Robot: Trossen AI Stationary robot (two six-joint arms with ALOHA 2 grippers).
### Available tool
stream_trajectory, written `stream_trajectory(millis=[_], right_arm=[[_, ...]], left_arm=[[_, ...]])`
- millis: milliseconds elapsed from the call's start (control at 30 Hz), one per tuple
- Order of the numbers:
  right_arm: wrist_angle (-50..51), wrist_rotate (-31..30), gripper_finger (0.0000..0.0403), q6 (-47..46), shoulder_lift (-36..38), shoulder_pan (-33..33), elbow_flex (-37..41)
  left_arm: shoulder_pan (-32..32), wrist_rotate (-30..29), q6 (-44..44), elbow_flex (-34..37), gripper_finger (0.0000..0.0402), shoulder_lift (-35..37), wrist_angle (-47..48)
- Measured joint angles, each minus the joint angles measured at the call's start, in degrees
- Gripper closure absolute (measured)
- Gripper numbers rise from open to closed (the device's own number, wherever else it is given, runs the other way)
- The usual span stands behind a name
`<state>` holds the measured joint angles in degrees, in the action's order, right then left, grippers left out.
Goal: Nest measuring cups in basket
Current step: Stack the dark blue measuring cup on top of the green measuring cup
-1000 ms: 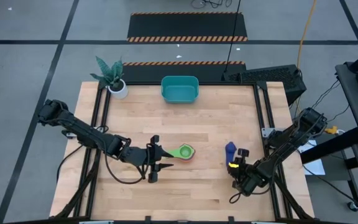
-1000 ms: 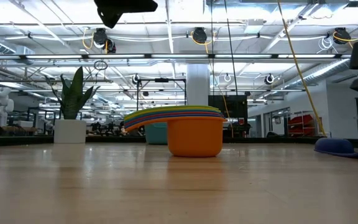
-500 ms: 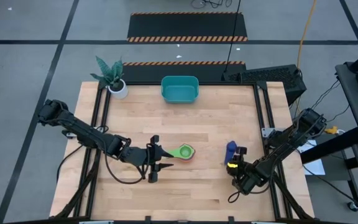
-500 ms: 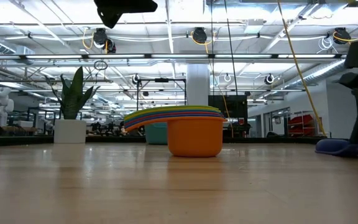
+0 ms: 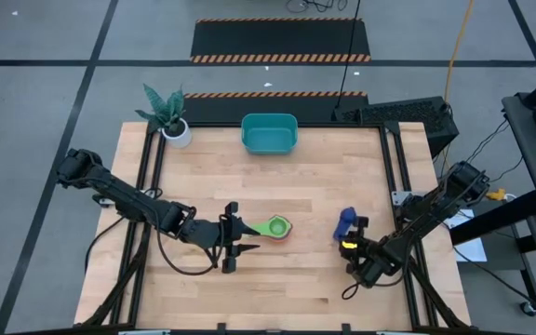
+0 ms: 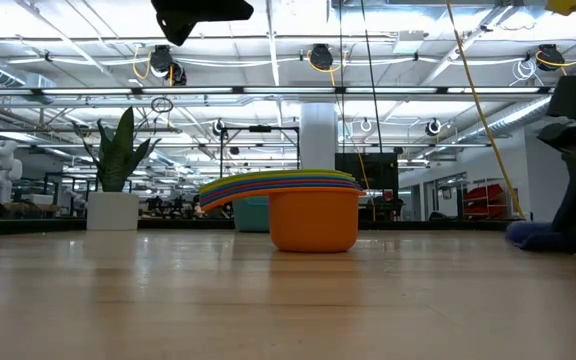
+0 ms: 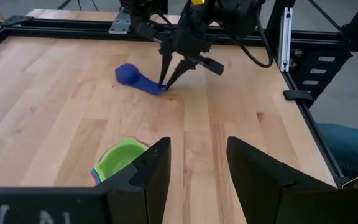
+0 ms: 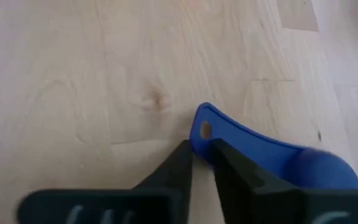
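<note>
One blue measuring cup [image 7: 128,74] lies upside down on the tabletop [image 5: 324,186], its handle pinched by the right claw [image 7: 165,83]; one nested stack of cups [image 5: 278,226] sits before the open left claw [image 7: 194,165]; one teal basket [image 5: 269,133]

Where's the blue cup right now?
In the high view the blue cup lies upside down on the table's right side, right of the nested stack; the right gripper is closed on its handle.
</note>
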<state>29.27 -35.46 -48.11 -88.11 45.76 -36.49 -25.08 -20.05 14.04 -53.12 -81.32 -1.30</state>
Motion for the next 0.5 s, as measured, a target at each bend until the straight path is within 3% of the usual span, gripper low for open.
stream_trajectory(millis=[100, 500], right_arm=[[0.3, -0.3, 0.0395, 1.1, -0.1, -0.1, -0.4], [4.7, -1.2, 0.0403, 2.5, 0.5, 0.0, -7.6]], left_arm=[[0.0, 0.0, 0.0, 0.0, 0.0243, 0.0, 0.0], [0.0, 0.0, 0.0, 0.0, 0.0243, 0.0, -0.1]])
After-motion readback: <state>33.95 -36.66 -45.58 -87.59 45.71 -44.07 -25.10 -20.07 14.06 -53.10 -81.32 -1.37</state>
